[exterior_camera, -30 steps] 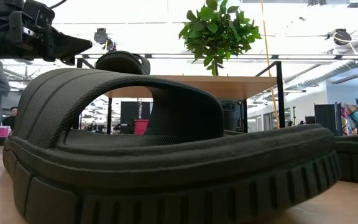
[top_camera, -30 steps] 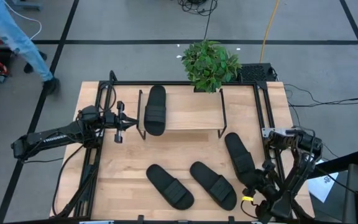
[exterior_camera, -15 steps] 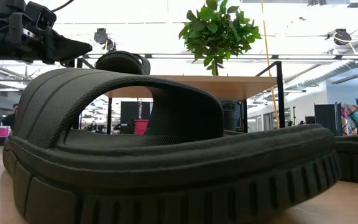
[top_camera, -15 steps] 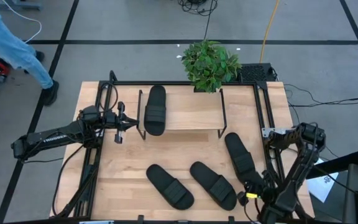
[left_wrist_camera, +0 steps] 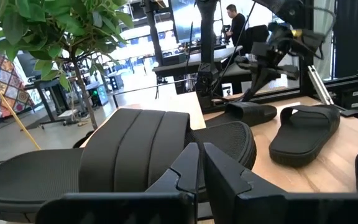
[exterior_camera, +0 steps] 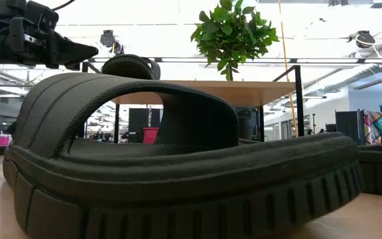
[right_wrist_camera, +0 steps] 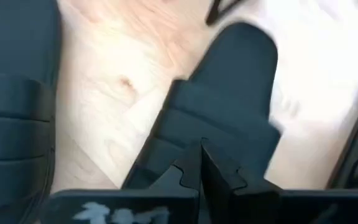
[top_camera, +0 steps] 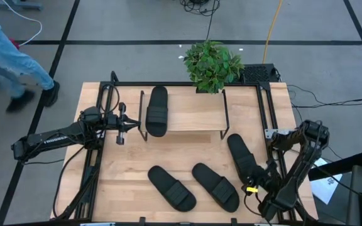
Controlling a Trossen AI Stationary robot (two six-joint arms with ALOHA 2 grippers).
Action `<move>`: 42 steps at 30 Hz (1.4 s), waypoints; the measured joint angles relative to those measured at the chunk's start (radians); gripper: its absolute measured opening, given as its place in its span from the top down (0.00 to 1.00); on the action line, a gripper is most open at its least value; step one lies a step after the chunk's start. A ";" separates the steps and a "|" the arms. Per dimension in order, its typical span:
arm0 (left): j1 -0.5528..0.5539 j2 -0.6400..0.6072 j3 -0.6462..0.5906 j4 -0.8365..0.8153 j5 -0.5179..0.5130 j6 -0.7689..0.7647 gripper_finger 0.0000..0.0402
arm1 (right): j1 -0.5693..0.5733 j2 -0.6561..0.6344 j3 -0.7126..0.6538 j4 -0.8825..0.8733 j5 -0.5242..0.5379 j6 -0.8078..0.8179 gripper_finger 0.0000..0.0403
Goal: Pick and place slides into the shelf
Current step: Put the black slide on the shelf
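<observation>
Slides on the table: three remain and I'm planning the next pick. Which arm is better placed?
Probably the right. The right gripper, shut, hangs at the rightmost slide, while the left gripper, shut, sits beside the shelf, where one slide already lies.

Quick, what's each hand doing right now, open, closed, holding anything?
Left hand: closed, empty, beside the slide on the shelf.
Right hand: closed, empty, above the rightmost slide.
</observation>
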State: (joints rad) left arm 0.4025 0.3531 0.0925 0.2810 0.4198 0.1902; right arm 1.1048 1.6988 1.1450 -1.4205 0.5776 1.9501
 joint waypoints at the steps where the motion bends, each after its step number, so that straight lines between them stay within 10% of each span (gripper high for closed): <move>1: 0.000 0.000 0.000 0.000 0.000 0.000 0.94 | -0.014 -0.028 0.001 -0.014 -0.003 -0.046 1.00; 25: 0.000 -0.001 0.001 -0.086 0.001 0.067 0.94 | -0.656 -0.658 -0.049 0.194 -0.491 -1.361 0.99; 42: 0.000 -0.001 0.002 -0.098 0.021 0.069 0.94 | -0.969 -0.646 -0.219 0.308 -0.820 -1.700 0.49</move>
State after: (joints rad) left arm 0.4028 0.3523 0.0944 0.1831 0.4412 0.2592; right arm 0.1357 1.0527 0.9256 -1.1123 -0.2422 0.2497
